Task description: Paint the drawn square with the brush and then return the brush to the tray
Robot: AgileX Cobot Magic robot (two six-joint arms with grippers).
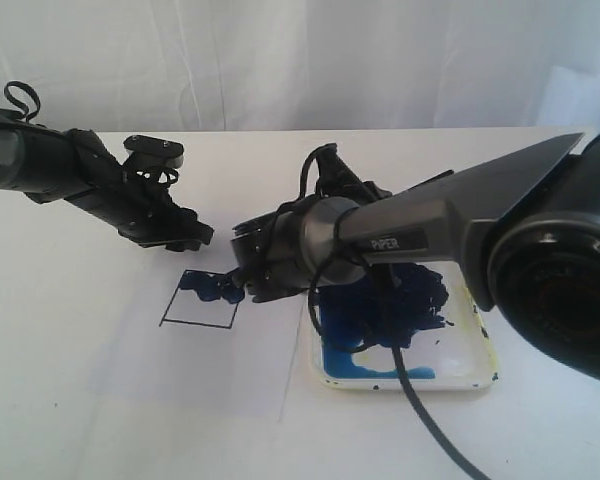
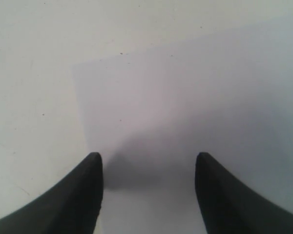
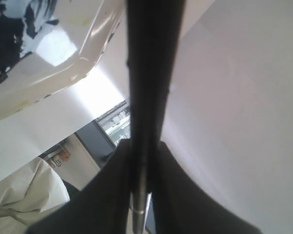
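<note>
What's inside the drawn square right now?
Dark blue paint along the top of the drawn square; the lower part is bare paper. The right gripper covers its top right corner, so paint there cannot be seen.

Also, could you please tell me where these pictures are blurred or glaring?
Exterior view: right arm looms soft near the lens, backdrop bright; left wrist view: hazy, left tool shadows the paper; right wrist view: brush blurred, tray glaring.

right gripper (image 1: 244,287) hangs over the drawn square (image 1: 194,309), seemingly touching its blue-blotched upper edge; the tray (image 1: 468,374) lies just beside, paint-smeared
</note>
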